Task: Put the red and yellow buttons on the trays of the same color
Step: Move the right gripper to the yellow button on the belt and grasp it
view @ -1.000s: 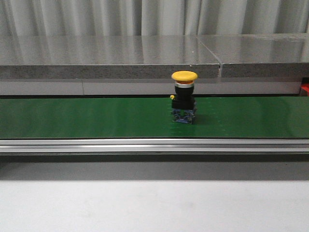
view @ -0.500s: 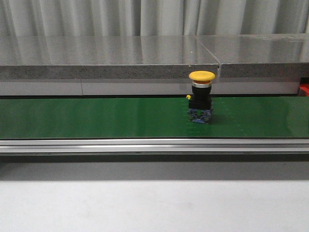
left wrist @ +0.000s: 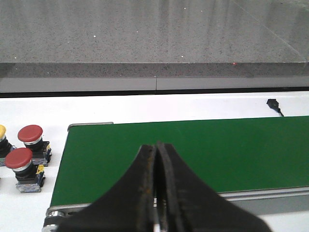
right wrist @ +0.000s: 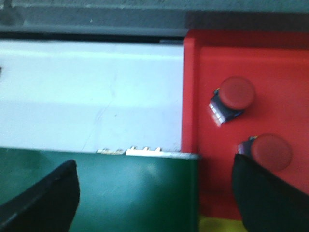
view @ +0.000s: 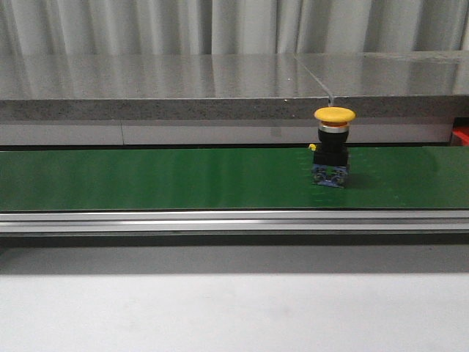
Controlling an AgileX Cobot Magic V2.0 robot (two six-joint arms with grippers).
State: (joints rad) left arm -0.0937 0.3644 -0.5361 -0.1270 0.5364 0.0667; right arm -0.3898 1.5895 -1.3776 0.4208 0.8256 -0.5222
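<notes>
Riding green belt (view: 146,180), one yellow button (view: 333,147) (upright), two red buttons (right wrist: 236,96) in red tray (right wrist: 203,72)

No text, label, brand, number or sign can be read in any of the views. The yellow button (view: 334,147) on the green belt (view: 146,178) shows no legible marking on its cap or body, and the red buttons (right wrist: 232,98) lying in the red tray (right wrist: 203,96) are blurred, so any print on them cannot be made out. The red buttons beside the belt's end (left wrist: 33,143) carry small yellow tags too small to read.
</notes>
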